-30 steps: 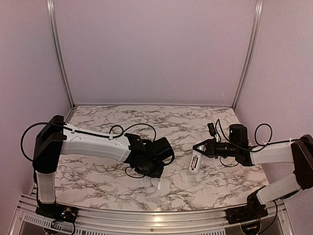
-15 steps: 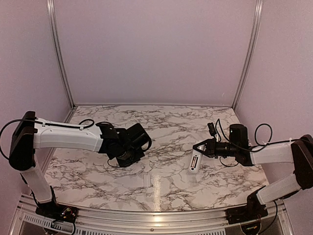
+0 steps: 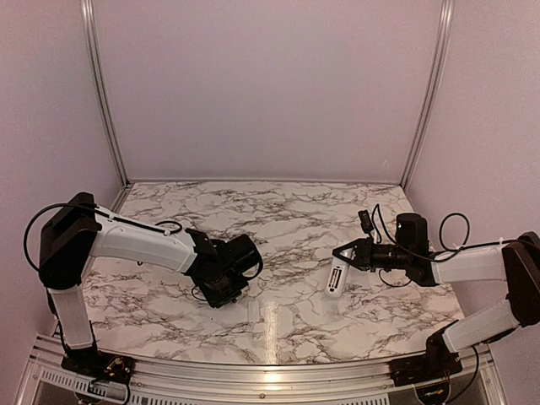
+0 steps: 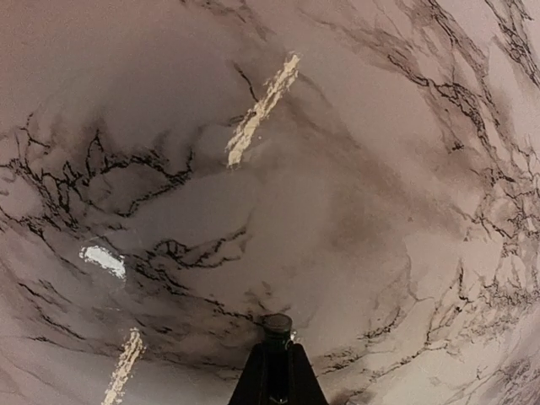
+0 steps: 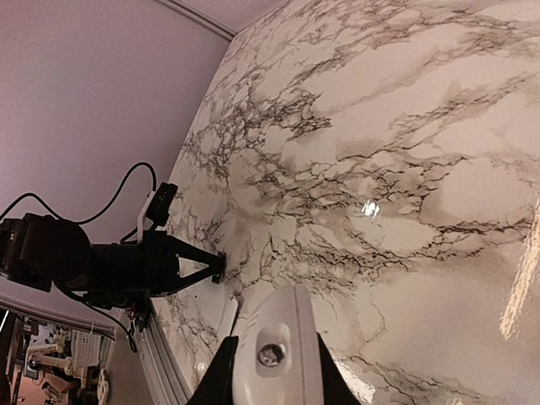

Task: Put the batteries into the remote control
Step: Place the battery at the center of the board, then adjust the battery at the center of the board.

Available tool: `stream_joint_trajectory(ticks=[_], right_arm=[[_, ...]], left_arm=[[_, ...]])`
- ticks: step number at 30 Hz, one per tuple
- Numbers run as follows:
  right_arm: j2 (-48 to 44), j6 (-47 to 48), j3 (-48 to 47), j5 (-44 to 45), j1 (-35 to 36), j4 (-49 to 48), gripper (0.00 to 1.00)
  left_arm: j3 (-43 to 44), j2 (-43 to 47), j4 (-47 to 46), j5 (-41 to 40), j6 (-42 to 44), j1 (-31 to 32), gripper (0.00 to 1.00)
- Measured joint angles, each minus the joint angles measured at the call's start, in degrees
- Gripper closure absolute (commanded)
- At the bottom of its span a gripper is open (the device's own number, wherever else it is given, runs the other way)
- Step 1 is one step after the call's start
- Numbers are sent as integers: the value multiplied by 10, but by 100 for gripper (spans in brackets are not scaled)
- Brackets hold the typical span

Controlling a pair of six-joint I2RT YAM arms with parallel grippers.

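Marble-veined table (image 3: 278,211) with two arms over it; one remote and one cell can be made out. At the right, the single white remote control (image 3: 335,279) hangs tilted with its open battery compartment showing, its upper end clamped in the right gripper (image 3: 341,256). On the left side, nearer the front edge, the left gripper (image 4: 277,348) is nearly closed and empty, its fingertips just over the tabletop.

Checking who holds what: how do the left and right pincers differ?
The left pincer is nearly shut and holds nothing; right pincer grips the white remote. The left pincer is left of the table's middle, right pincer right of it. Only the right one is shut on something.
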State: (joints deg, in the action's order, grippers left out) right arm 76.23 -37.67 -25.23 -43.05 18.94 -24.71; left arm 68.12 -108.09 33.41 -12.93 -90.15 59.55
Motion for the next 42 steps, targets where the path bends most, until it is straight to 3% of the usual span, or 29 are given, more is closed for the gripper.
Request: stream_joint_trajectory(ticks=[2,7,14,18,20,24,25,32,38,42], right_arm=[[0,0,0,0,0,-1,100],[0,0,0,-1,0,-1,100],[1,0,0,-3,0,-5,100],[2,0,0,-3,0,-8,100],[3,0,0,-4,0,-10,100],[3,0,0,-6,-3,-11,100],[3,0,0,-7,-4,-11,100],[3,0,0,-15,-9,-17,100],[3,-2,0,-21,-9,-30,100],[3,-3,0,-22,-9,-37,100]], left_arm=[[0,-7,-2,3,-3,-1,78],[1,-7,-18,11,-7,-1,59],[1,-6,-30,14,12,-3,53],[0,2,-17,-4,71,-3,50],[2,11,-8,-23,127,-3,40],[12,71,-5,-65,305,-3,3],[13,88,-10,-68,352,-4,1],[63,173,-9,-59,772,-16,1],[-89,294,-104,-54,1071,-16,1],[-98,298,-108,-17,1205,-21,9]])
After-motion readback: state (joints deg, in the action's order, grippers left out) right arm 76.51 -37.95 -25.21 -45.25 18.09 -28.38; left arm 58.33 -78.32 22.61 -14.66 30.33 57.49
